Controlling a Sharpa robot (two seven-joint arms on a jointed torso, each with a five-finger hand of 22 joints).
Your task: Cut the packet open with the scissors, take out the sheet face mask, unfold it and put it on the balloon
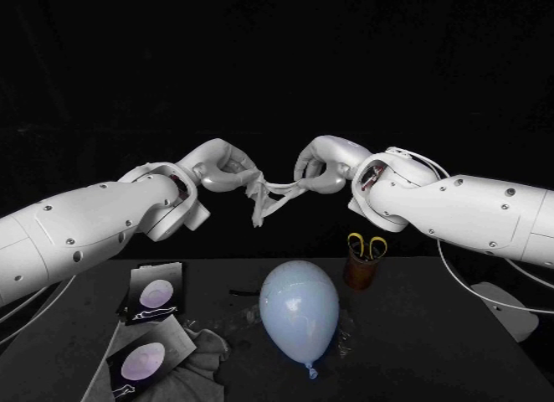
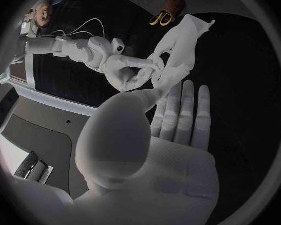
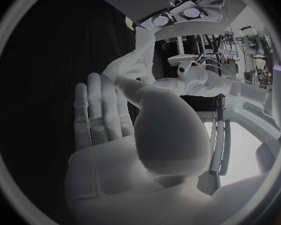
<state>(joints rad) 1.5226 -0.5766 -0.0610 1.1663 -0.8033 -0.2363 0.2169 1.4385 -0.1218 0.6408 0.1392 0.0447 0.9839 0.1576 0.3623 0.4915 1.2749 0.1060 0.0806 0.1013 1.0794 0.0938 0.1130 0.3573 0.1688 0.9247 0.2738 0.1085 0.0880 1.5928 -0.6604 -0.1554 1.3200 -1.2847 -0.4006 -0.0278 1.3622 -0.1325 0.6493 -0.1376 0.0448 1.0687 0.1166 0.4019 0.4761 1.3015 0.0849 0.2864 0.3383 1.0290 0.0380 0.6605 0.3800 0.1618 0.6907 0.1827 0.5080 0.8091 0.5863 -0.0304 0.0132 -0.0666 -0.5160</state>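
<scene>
Both hands are raised above the table with the crumpled white sheet mask (image 1: 268, 199) between them. My left hand (image 1: 222, 171) pinches its left side and my right hand (image 1: 322, 167) pinches its right side; a loose flap hangs down. In the left wrist view the mask (image 2: 184, 45) stretches from my left hand (image 2: 173, 127) to the right hand (image 2: 124, 68). The right wrist view shows the mask (image 3: 139, 55) beyond my right hand (image 3: 115, 120). The pale blue balloon (image 1: 299, 308) lies on the table below. Yellow-handled scissors (image 1: 370, 245) stand in a brown cup (image 1: 361, 272).
Two dark packets (image 1: 156, 293) (image 1: 145, 362) lie at the table's left, the nearer one on a grey cloth (image 1: 202, 356). A white cable (image 1: 476, 289) loops down at the right. The table's far edge (image 1: 229, 260) runs just behind the balloon.
</scene>
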